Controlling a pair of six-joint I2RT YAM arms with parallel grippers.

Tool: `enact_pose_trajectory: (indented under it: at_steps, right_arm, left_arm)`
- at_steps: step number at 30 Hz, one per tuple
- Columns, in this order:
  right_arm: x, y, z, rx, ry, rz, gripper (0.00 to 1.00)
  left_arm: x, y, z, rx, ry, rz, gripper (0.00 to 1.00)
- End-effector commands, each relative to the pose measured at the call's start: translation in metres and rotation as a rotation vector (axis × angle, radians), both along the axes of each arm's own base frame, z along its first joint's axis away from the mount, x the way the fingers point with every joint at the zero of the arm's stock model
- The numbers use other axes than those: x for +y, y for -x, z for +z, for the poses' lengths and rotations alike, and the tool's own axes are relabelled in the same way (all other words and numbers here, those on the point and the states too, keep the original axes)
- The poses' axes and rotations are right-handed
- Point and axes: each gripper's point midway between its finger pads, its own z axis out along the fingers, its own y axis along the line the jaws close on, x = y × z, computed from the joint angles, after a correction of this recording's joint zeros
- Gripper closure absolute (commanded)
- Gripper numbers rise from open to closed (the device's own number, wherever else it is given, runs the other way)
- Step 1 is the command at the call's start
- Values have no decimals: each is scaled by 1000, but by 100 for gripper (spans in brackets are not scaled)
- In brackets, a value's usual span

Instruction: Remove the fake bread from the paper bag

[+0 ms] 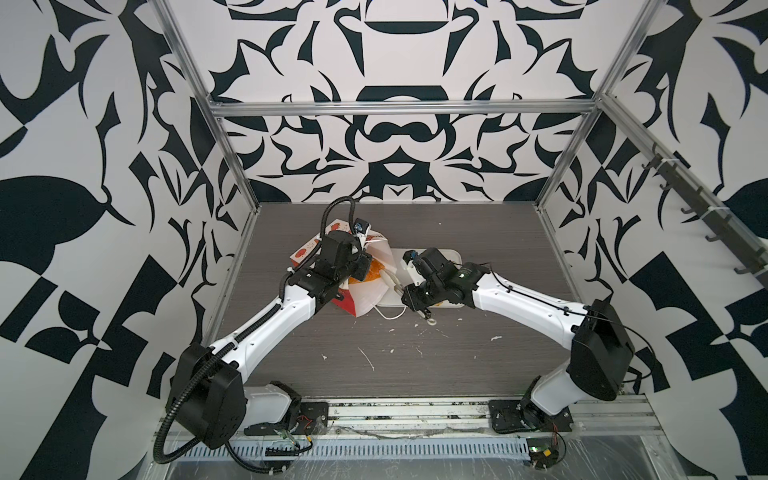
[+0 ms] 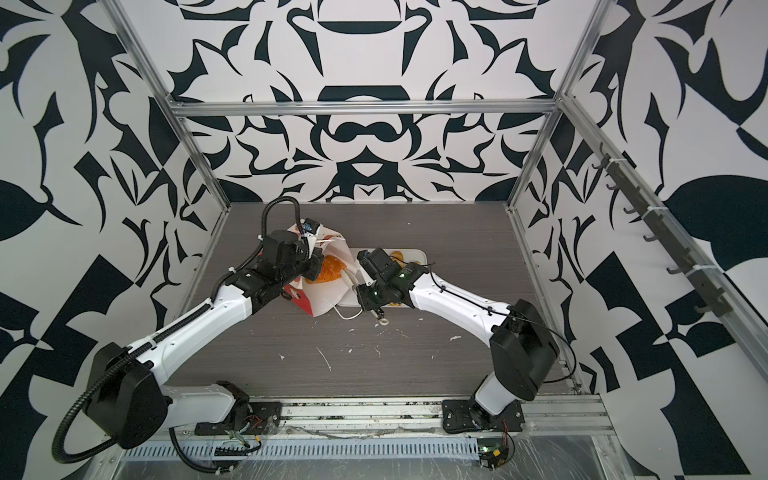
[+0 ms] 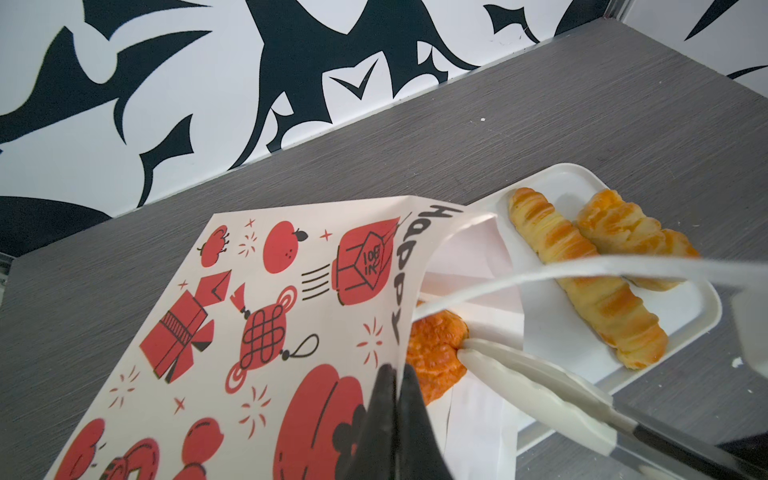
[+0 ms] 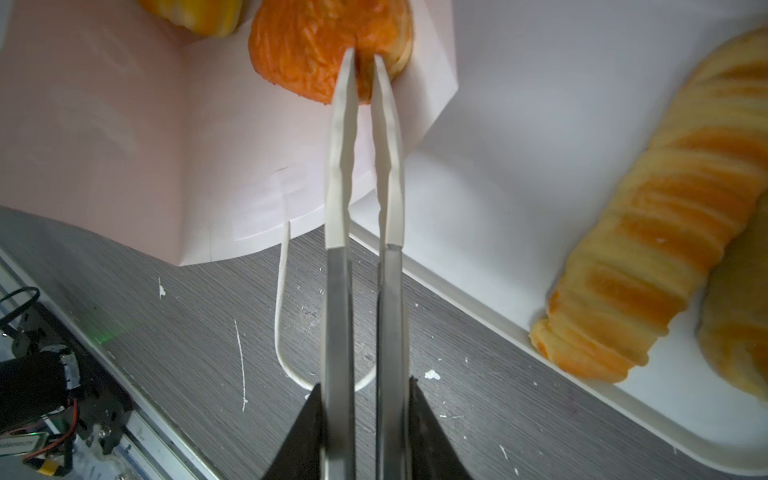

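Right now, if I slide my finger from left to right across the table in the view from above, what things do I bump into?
paper bag → orange bun in the bag's open mouth → white tips of the tongs → white tray

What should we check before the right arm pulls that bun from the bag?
1. Left gripper shut on paper bag edge, mouth open: ok.
2. Right gripper clamping tongs: ok.
3. Tong tips straddle orange bun inside bag: ok.
4. Pinch firm on bun: cannot tell.
5. Cord handle clear of tongs' exit path: cannot tell.
6. Tray has bare space near bag: ok.
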Motion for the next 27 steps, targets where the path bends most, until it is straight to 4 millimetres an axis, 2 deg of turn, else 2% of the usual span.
enact_pose_trajectory:
  at_steps: [1,4,8,13,18,27]
  right_arm:
    - [0,-6,39,-115,-69,4,64]
    - [-4,-6,46,-143,-61,11,59]
    - [-10,-10,57,-208,-45,17,58]
    - [-1,-14,69,-277,-44,101,58]
    - [9,-16,61,-383,47,242,58]
    - [6,-36,58,-573,231,352,54]
  left_arm:
    - [0,1,1,-10,14,6,100]
    - [0,1,1,-9,16,5,100]
    - [0,1,0,-9,18,6,100]
    - [1,1,2,-14,21,7,100]
    - [0,0,5,-19,19,4,100]
    - [-4,-2,4,-14,24,-6,100]
